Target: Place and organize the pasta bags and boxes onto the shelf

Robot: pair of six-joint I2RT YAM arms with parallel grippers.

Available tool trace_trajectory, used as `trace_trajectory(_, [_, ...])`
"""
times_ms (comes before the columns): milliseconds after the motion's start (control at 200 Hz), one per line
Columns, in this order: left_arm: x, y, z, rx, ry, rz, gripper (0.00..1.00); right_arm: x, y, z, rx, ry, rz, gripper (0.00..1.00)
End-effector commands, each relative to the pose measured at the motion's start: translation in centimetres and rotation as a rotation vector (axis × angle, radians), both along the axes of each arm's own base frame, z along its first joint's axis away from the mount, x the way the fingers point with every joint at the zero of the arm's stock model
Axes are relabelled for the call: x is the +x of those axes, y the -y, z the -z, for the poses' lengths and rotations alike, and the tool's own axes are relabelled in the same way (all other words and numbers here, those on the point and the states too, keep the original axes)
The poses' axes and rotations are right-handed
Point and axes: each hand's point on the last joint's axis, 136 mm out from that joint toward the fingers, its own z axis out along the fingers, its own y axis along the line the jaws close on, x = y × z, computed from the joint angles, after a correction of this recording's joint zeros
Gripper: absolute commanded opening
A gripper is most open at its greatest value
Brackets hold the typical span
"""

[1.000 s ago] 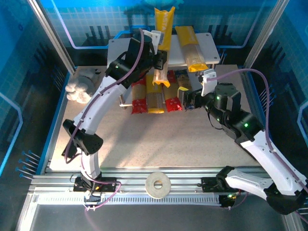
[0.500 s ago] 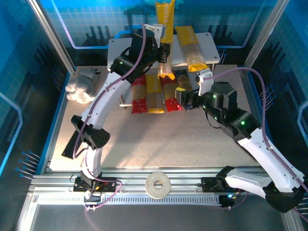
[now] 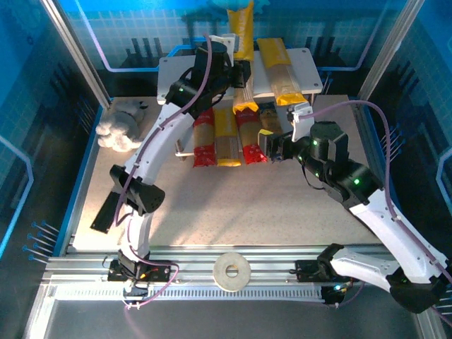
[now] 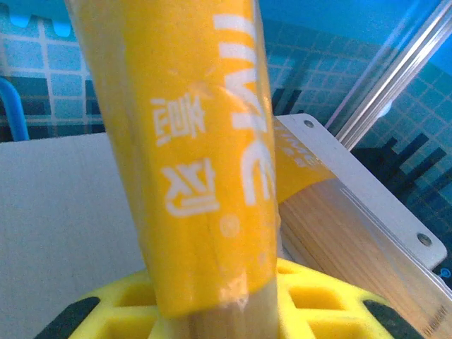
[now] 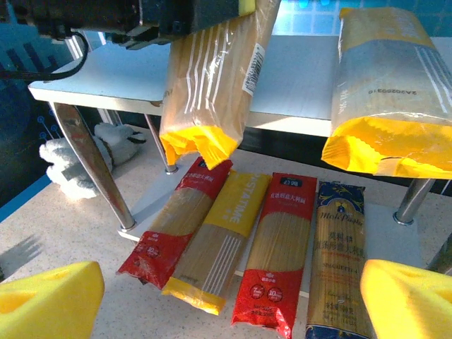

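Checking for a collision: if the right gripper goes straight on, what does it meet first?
Likely the red pack between the yellow pack and the dark blue pack on the lower board; depth is unclear.

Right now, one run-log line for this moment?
left tool: shut on yellow pack above top board | right tool: open, empty | lower board: four packs

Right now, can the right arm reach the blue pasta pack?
Probably yes. Its jaws stand open and the blue pack lies flat just ahead, with nothing between them.
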Motion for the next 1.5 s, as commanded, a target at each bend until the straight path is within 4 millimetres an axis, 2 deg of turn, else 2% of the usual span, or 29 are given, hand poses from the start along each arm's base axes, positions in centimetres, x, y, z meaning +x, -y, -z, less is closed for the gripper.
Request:
trace_trajectory(0, [3.6, -2.7, 1.5, 0.026, 0.02, -0.108, 0.27, -0.4, 0.5, -0.8, 0.023, 0.033, 0.016, 0.95])
trace_trajectory(230, [4.2, -2.6, 2.9, 0.021, -0.012, -0.116, 0.3, -0.5, 0.7, -0.8, 0.023, 0.036, 0.019, 0.95])
trace_trajectory(295, [4.4, -2.6, 3.1, 0.019, -0.014, -0.122, 0.43, -0.5, 0.8, -0.7, 0.022, 0.033, 0.02, 0.95])
trace_trajectory(425, [4.7, -2.7, 3.4, 0.021, -0.015, -0.13, 0.62, -0.6, 0.8, -0.7, 0.022, 0.033, 0.021, 0.95])
trace_trajectory(490, [4.8, -2.7, 3.7, 0.024, -0.019, -0.137, 0.63, -0.7, 0.9, -0.7, 0.022, 0.035, 0.024, 0.95])
trace_trajectory(580, [5.0, -2.7, 3.9, 0.018, -0.021, -0.138, 0.57, -0.7, 1.1, -0.7, 0.021, 0.037, 0.027, 0.95])
trace_trajectory(640, [4.9, -2.6, 3.7, 0.01, -0.016, -0.138, 0.57, -0.7, 1.2, -0.7, 0.02, 0.036, 0.03, 0.95])
trace_trajectory(665, [4.9, -2.6, 3.4, 0.005, -0.011, -0.136, 0.6, -0.7, 1.2, -0.7, 0.021, 0.037, 0.032, 0.95])
trace_trajectory(680, [4.8, -2.6, 3.3, 0.004, -0.008, -0.134, 0.7, -0.7, 1.2, -0.7, 0.021, 0.037, 0.031, 0.95])
trace_trajectory(735, [4.5, -2.7, 2.4, 0.0, 0.01, -0.135, 0.82, -0.7, 1.2, -0.7, 0.019, 0.035, 0.03, 0.96])
trace_trajectory(795, [4.0, -2.8, 1.0, 0.002, 0.044, -0.131, 0.86, -0.7, 1.2, -0.7, 0.019, 0.035, 0.031, 0.96])
trace_trajectory(850, [3.4, -3.1, -0.2, 0.009, 0.073, -0.133, 0.85, -0.7, 1.2, -0.7, 0.019, 0.035, 0.031, 0.96])
trace_trajectory(970, [1.4, -3.8, -3.2, 0.029, 0.142, -0.134, 0.75, -0.7, 1.2, -0.9, 0.023, 0.039, 0.034, 0.96])
trace_trajectory(1051, [-0.2, -4.3, -4.1, 0.072, 0.16, -0.129, 0.64, -0.6, 1.3, -0.9, 0.022, 0.039, 0.038, 0.96])
trace_trajectory(1106, [-1.6, -4.8, -4.3, 0.102, 0.162, -0.124, 0.52, -0.6, 1.6, -1.0, 0.022, 0.044, 0.045, 0.96])
trace_trajectory(1156, [-2.8, -5.2, -4.0, 0.124, 0.152, -0.118, 0.43, -0.6, 1.9, -1.2, 0.023, 0.05, 0.055, 0.97])
trace_trajectory(1216, [-4.1, -5.7, -3.4, 0.141, 0.135, -0.106, 0.39, -0.7, 2.3, -1.6, 0.028, 0.058, 0.065, 0.97])
trace_trajectory(1361, [-6.8, -6.3, -0.8, 0.203, 0.037, -0.062, 0.36, -0.8, 3.9, -2.5, 0.033, 0.07, 0.114, 0.96])
trace_trajectory(1496, [-7.9, -6.4, 2.3, 0.287, -0.055, -0.041, 0.35, -0.9, 6.1, -3.5, 0.036, 0.087, 0.205, 0.95])
